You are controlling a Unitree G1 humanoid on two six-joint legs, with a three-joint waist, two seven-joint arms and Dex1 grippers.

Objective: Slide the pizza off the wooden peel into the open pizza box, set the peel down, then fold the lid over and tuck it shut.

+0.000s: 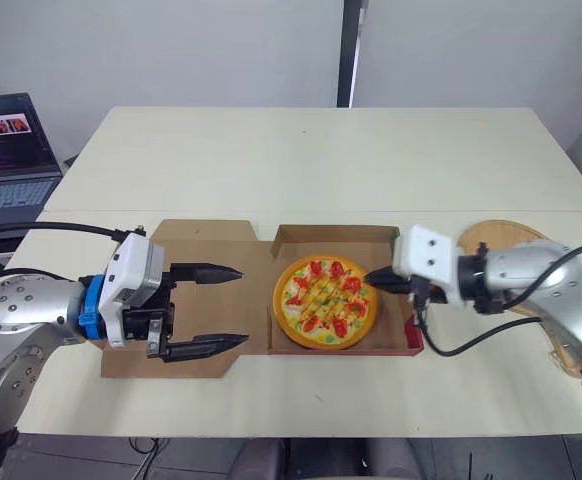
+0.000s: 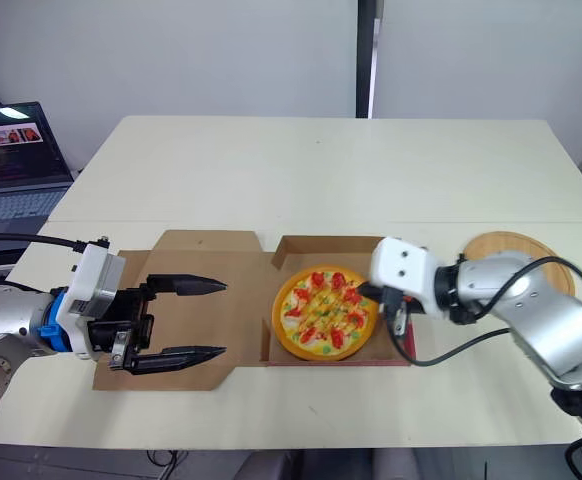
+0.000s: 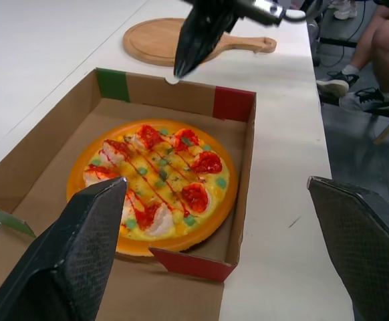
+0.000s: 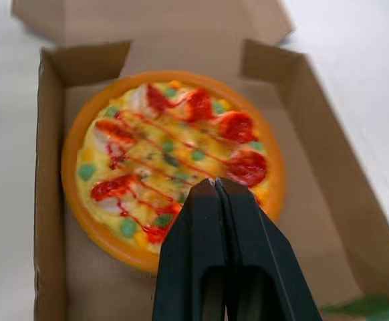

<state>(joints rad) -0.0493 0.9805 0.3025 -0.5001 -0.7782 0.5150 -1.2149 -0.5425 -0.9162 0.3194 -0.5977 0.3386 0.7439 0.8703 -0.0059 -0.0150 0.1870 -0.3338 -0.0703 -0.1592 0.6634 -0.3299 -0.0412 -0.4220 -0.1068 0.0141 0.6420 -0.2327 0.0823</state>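
One pizza (image 1: 325, 301) on show, and one cardboard pizza box (image 1: 336, 237). One round wooden peel (image 2: 519, 248), that's the lot for boards. Two grippers in play, the left gripper (image 1: 241, 306) and the right gripper (image 1: 376, 280), with two black fingers (image 1: 206, 271) apiece, so four fingers all told. One laptop (image 1: 6, 150) off at the side, one pale worktop (image 1: 321, 160) under it all. And two people (image 3: 365, 47) seen in part, one seated at the worktop's edge.
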